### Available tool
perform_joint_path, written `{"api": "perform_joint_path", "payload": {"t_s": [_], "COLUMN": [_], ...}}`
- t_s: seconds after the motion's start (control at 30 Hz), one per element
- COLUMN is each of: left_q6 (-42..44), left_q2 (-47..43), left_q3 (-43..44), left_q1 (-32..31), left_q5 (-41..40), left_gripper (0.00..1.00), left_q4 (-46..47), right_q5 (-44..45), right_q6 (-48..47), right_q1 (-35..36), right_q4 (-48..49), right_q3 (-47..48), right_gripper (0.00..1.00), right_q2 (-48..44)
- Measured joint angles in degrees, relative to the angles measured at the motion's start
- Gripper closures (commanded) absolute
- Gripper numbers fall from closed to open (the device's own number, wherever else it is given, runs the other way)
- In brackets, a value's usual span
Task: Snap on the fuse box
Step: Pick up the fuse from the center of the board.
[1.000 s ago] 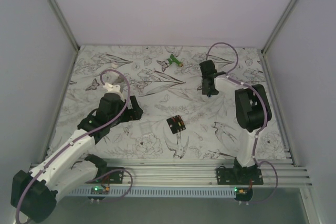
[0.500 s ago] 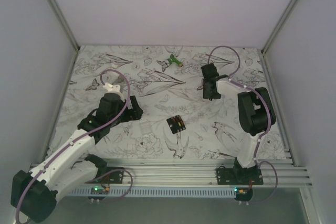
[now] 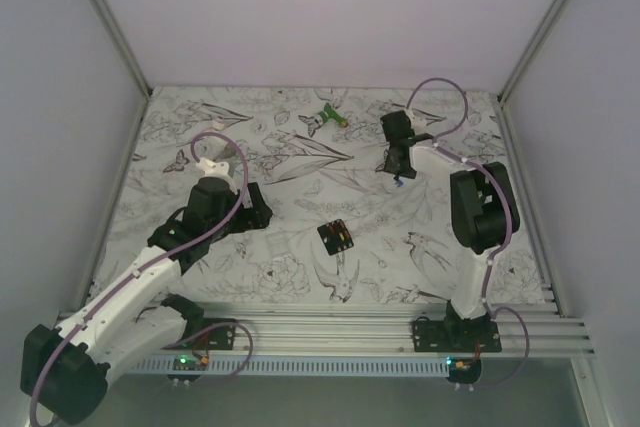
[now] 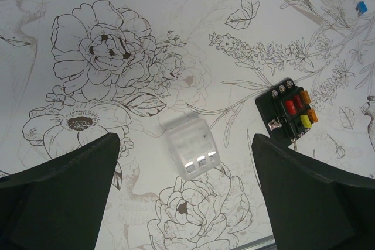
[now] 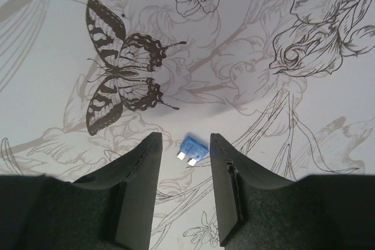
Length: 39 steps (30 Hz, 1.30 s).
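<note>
Loosely parted right jaws frame blue fuse [image 5: 193,150]

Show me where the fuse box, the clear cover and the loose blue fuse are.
fuse box [image 4: 287,115]: left wrist view, top face.
clear cover [image 4: 188,146]: left wrist view, middle.
blue fuse [image 5: 194,147]: right wrist view, blue body.

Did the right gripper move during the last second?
Yes. In the top view the right gripper has shifted slightly up the picture, farther from the fuse box.
</note>
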Motion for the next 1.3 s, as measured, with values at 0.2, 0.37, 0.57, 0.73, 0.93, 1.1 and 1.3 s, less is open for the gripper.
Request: {"api": "perform_joint_path", "payload": {"t_s": [0.2, 0.37, 0.57, 0.73, 0.93, 1.1, 1.3], "left_q6": [0.0, 0.0, 0.0, 0.0, 0.0, 0.0, 0.0], "left_q2": [0.0, 0.0, 0.0, 0.0, 0.0, 0.0, 0.0], "left_q3": [0.0, 0.0, 0.0, 0.0, 0.0, 0.0, 0.0], "left_q1": [0.0, 0.0, 0.0, 0.0, 0.0, 0.0, 0.0], "left_q5": [0.0, 0.0, 0.0, 0.0, 0.0, 0.0, 0.0], "left_gripper": [0.00, 0.00, 0.00, 0.00, 0.00, 0.00, 0.00], "left_q4": [0.0, 0.0, 0.0, 0.0, 0.0, 0.0, 0.0], "right_q5": [0.2, 0.1, -0.4, -1.2, -2.5, -2.7, -2.7], "right_q6": [3.2, 4.4, 4.6, 3.7, 0.8, -1.3, -3.5], "right_q1": [0.0, 0.0, 0.0, 0.4, 2.1, 2.6, 2.6], "right_q4": [-1.6, -2.6, -2.5, -2.3, -2.3, -1.8, -1.9], "right_q3": [0.0, 0.0, 0.0, 0.0, 0.0, -1.4, -4.3], "right_gripper": [0.58, 0.63, 0.68, 0.68, 0.67, 0.62, 0.60], "right_q2": [1.9, 2.2, 2.3, 2.3, 2.3, 1.3, -0.9]}}
